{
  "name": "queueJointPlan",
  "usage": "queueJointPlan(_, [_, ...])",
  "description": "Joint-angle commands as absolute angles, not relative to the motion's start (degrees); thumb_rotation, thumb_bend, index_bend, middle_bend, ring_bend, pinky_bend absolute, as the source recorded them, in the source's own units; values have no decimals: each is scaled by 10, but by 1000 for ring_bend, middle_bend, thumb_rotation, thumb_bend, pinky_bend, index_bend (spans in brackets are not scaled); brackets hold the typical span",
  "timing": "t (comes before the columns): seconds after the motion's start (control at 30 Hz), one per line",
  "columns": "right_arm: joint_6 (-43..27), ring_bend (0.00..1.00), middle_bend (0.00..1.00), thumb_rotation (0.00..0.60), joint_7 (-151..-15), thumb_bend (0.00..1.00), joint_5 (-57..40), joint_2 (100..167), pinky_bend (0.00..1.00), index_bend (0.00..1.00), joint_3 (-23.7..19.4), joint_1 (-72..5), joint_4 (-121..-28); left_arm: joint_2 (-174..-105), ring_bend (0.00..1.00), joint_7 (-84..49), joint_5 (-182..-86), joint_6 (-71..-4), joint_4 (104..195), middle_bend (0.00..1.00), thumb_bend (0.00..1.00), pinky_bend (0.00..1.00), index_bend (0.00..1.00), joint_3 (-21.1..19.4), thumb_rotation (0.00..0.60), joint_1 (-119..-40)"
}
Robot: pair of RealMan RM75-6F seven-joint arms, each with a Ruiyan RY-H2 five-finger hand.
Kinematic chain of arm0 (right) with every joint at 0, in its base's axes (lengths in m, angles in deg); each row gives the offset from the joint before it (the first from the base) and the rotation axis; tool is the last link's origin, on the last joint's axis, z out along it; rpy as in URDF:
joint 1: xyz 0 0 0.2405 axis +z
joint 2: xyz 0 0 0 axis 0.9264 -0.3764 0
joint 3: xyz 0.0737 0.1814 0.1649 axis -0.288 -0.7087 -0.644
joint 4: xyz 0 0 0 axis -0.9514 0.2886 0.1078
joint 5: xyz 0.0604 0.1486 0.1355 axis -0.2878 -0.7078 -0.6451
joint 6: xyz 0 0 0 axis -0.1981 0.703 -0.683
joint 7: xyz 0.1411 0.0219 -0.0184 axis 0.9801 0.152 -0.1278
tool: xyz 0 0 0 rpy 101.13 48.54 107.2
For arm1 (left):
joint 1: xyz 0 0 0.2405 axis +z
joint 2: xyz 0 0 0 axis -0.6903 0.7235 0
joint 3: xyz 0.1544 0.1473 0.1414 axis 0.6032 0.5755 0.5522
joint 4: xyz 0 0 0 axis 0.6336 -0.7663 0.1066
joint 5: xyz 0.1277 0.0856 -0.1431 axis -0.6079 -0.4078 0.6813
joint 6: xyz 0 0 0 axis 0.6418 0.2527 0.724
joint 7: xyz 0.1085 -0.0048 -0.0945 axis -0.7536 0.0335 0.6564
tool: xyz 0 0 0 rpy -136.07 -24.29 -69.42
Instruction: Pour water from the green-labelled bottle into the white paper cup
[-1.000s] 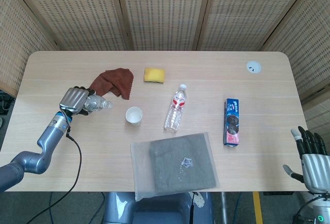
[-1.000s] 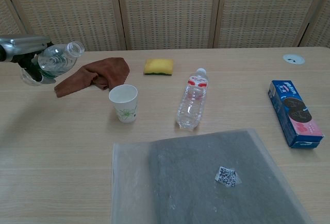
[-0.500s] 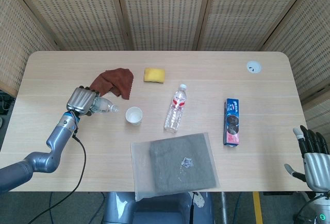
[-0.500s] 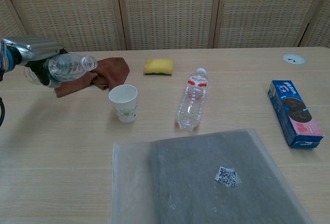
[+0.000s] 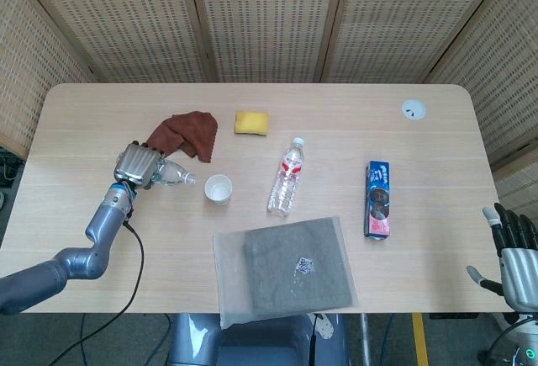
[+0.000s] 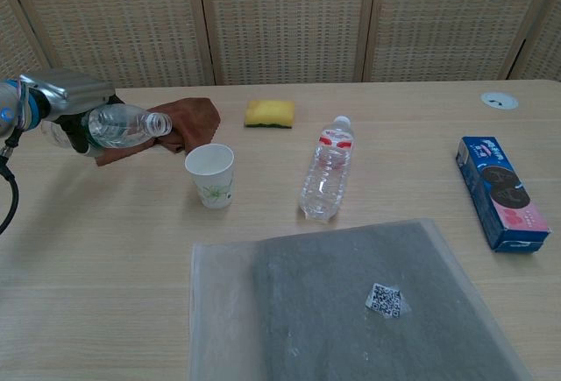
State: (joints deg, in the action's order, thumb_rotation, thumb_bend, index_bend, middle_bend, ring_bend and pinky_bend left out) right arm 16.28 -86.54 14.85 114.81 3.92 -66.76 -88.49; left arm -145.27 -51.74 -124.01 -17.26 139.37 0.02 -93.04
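Head view: the left hand [image 5: 139, 164] grips the green-labelled bottle [image 5: 166, 177], fingers wrapped around its body. It has moved closer to the white paper cup [image 5: 218, 189]; the mouth now sits just left of the cup rim, not yet over it. The right hand [image 5: 514, 257] hangs far right of the cup, fingers apart, holding nothing.

Chest view: the bottle [image 6: 123, 125] has tipped to near level, uncapped mouth left of and above the cup [image 6: 210, 174]. I judge pouring imminent.
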Motion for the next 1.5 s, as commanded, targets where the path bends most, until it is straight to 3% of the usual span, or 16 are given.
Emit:
queueJointPlan(0.03, [161,0,0,600,-866,0,147,1148,0,22,39,-667,-885,-1461,326,-534,-1235,-177,1389,516,612,350,687,4,600,-937])
queueJointPlan(0.73, [157,0,0,600,-856,0,139,1147,0,22,37,-667,-879,-1505,326,-598,-1178,-186,1370,517,612,350,687,-4,600,-966])
queueJointPlan(1.5, [155,0,0,600,-858,0,137,1148,0,22,37,-666,-879,-1507,326,-615,-1185,-200,1366,516,612,349,687,4,600,-970])
